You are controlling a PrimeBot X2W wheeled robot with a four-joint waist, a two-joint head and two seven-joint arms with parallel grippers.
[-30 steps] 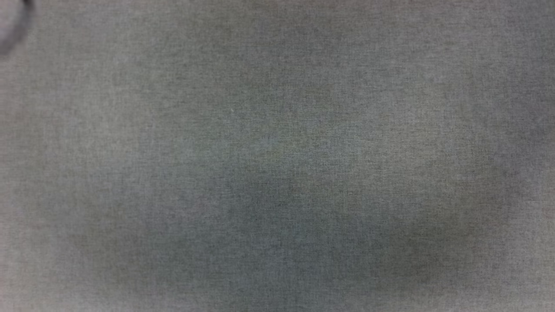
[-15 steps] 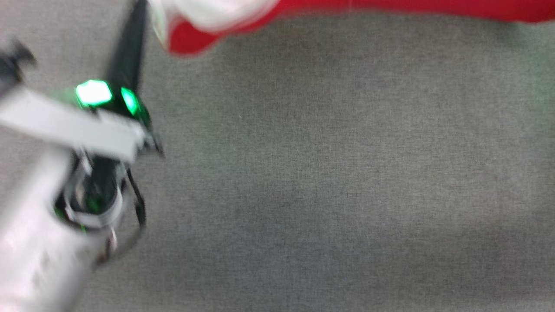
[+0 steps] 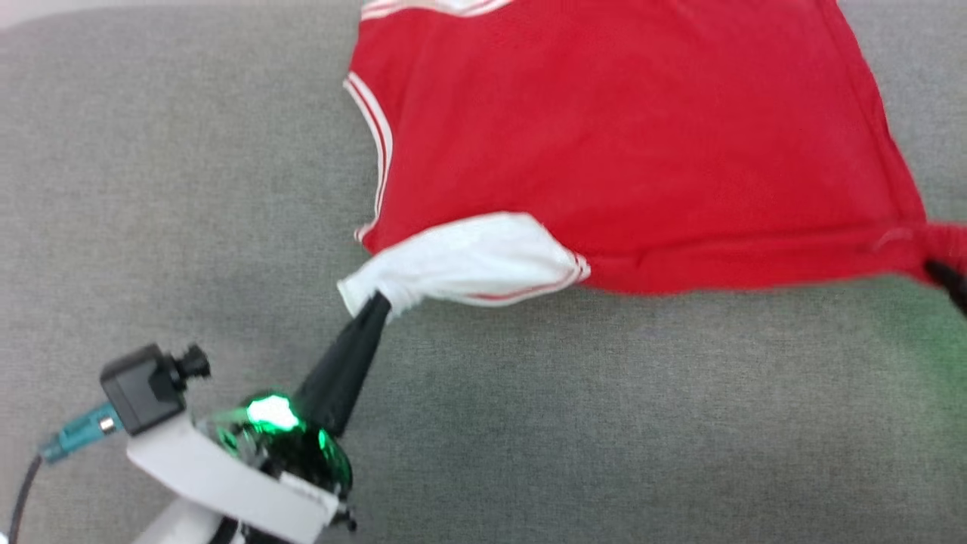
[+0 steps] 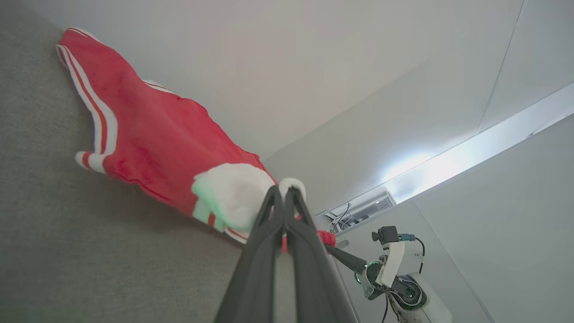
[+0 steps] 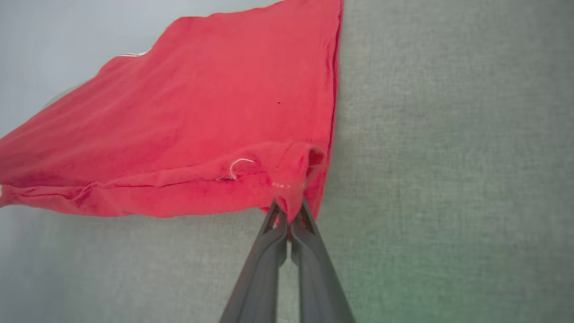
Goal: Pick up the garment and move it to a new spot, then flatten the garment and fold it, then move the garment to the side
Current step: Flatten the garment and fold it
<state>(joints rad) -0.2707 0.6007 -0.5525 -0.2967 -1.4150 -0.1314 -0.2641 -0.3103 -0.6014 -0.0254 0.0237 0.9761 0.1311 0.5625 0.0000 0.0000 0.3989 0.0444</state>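
The left gripper (image 3: 380, 304) is pinched shut on the tip of the white sleeve (image 3: 468, 264), and the right gripper (image 5: 289, 211) is pinched shut on a red bottom corner. The garment (image 3: 619, 151) is stretched between the 2, its body spread over the grey surface (image 3: 529, 438) beyond them. This looks to me like the flattening pull, so both arms should draw apart low and at the same pace, tautening the near edge without those thin pinches slipping, and the bunched sleeve should be eased out sideways before any release.
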